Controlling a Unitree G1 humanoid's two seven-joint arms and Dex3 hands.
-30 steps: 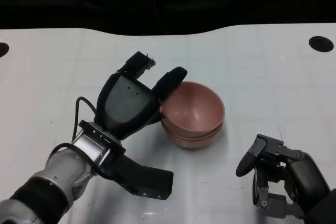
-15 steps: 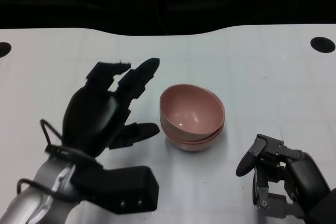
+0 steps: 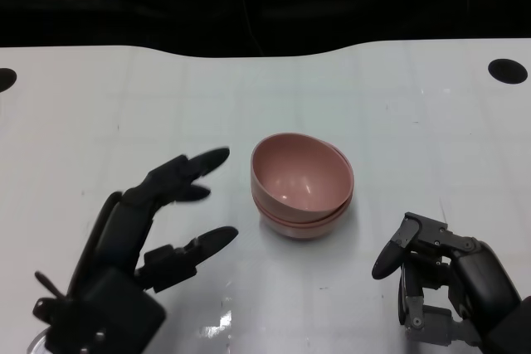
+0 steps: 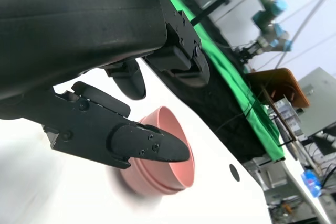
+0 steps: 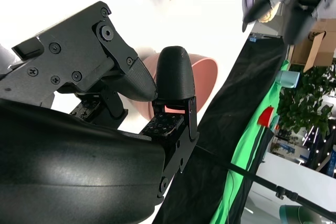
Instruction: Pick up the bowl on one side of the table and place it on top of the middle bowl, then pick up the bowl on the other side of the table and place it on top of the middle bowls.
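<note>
Left hand [image 3: 145,230]: my fingers [image 3: 192,165] are closing and holding nothing, lying near the worktop's front edge, left of the bowls and clear of them. Right hand [image 3: 440,279]: my fingers are curling inward on nothing, sitting toward the front right corner.

Stack of smooth pink plastic bowls [image 3: 302,185]: nested and standing around the middle of the worktop, between my two hands. No other bowl is showing on either side, so I am judging the stacking to be done. The uppermost bowl is sitting slightly tilted in the ones beneath.

Risk: that tilt is leaving the top bowl unseated; a brush from my left fingertips, or a knock to the table, could be enough to rock it or slide the stack.

White glossy worktop [image 3: 398,105]: carrying a dark round hole [image 3: 507,70] near its far right corner. Beyond its far edge, black drape; the wrist views are showing green cloth and room clutter, blurred.
</note>
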